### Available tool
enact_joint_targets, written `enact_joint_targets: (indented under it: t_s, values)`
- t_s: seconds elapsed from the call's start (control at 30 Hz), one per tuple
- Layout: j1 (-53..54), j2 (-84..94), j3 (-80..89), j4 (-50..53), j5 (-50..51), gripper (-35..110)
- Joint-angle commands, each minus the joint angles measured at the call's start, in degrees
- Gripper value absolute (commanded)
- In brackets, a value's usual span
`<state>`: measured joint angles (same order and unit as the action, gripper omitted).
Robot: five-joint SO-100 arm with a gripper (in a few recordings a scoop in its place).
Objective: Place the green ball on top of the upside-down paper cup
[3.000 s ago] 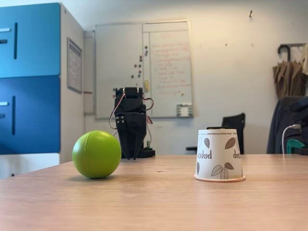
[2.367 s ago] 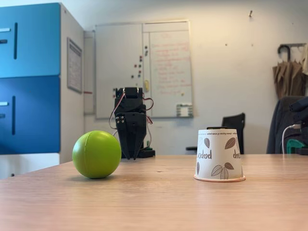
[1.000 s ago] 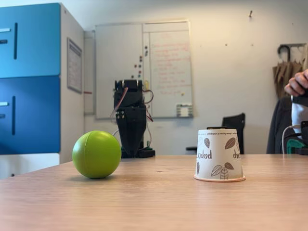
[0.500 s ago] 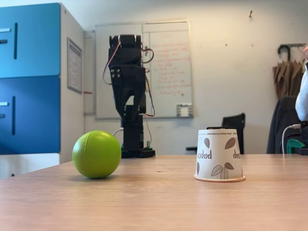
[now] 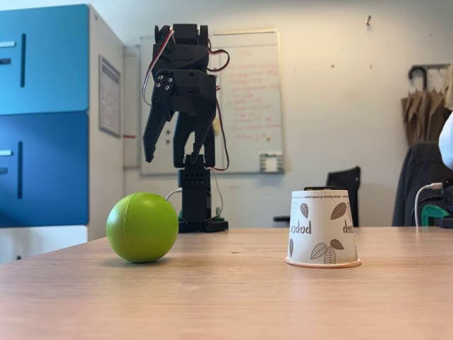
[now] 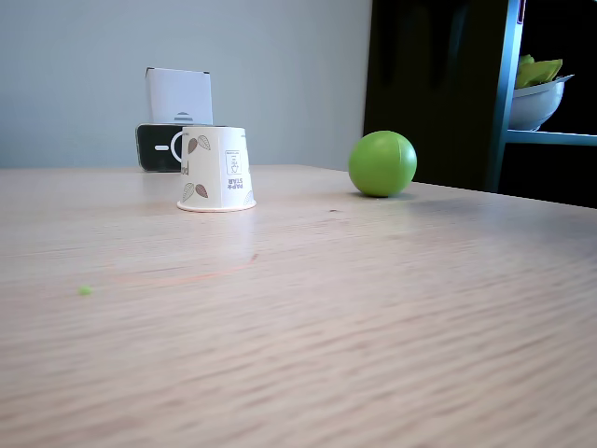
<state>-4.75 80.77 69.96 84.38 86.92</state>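
We see the black arm's hand (image 5: 164, 152) raised high above the far side of the table (image 5: 233, 297), its two fingers spread apart and pointing down, holding and touching nothing. We count one green ball (image 5: 142, 227) and one paper cup (image 5: 323, 228). Both rest on the table, well apart, the ball left of the cup in this fixed view. The cup stands upside down, rim on the wood. In the other fixed view the ball (image 6: 382, 163) sits right of the cup (image 6: 216, 169).
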Motion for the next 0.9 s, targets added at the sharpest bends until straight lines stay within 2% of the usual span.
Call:
enact_joint_targets:
  t_s: [0.0,0.33,0.87]
  values:
    - [0.18,-4.48,-8.35,2.02,-0.18,34]
    - [0.88,-16.44,-20.48,0.35,-0.18,45]
    - [0.97,-27.51,-26.37,-4.83,-0.53,45]
